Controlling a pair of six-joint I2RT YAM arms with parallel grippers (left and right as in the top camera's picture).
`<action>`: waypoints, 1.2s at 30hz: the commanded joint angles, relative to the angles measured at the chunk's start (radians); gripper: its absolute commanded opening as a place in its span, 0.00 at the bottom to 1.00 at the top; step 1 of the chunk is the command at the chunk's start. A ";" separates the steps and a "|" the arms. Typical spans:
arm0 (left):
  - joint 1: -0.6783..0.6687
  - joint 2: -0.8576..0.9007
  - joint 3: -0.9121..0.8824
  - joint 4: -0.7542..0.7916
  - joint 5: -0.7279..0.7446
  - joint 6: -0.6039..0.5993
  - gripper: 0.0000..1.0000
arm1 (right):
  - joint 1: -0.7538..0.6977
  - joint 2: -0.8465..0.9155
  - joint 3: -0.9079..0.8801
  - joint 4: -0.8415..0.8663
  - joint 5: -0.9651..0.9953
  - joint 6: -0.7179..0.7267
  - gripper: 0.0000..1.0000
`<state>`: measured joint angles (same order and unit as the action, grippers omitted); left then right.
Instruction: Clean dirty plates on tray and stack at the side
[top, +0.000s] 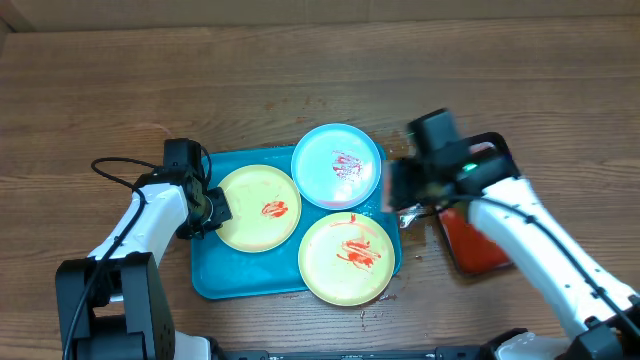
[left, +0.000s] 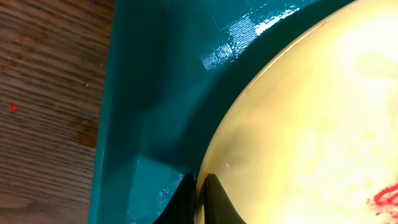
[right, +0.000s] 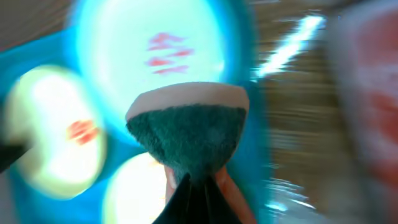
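Observation:
The turquoise tray (top: 205, 280) holds three plates, all smeared with red sauce: a pale yellow plate (top: 258, 208) at the left, a light blue plate (top: 337, 165) at the back, and a second yellow plate (top: 347, 258) at the front. My left gripper (top: 215, 210) is shut on the left rim of the left yellow plate (left: 311, 124); its fingertips (left: 200, 186) pinch the rim over the tray floor (left: 155, 93). My right gripper (top: 403, 195) hovers at the tray's right edge, shut (right: 199, 186) on a green-faced sponge (right: 186, 134) just right of the blue plate (right: 161, 62).
A smaller tray of red liquid (top: 475, 245) lies on the wooden table right of the turquoise tray, under my right arm. Small red spatters dot the wood near the tray's front right corner (top: 400, 285). The right wrist view is motion-blurred.

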<state>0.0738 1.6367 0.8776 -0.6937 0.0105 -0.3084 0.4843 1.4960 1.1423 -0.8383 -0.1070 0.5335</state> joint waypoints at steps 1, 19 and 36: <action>0.004 0.013 -0.007 0.015 0.005 0.006 0.04 | 0.081 0.056 -0.002 0.106 -0.182 -0.023 0.04; 0.007 0.013 -0.007 0.058 0.137 0.135 0.05 | 0.157 0.291 -0.002 0.543 -0.554 -0.052 0.04; 0.007 0.013 -0.007 0.018 0.109 0.105 0.05 | 0.255 0.584 0.106 0.621 -0.410 -0.091 0.04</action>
<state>0.0738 1.6394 0.8761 -0.6731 0.1383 -0.1993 0.7475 2.0716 1.1847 -0.1963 -0.6617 0.4843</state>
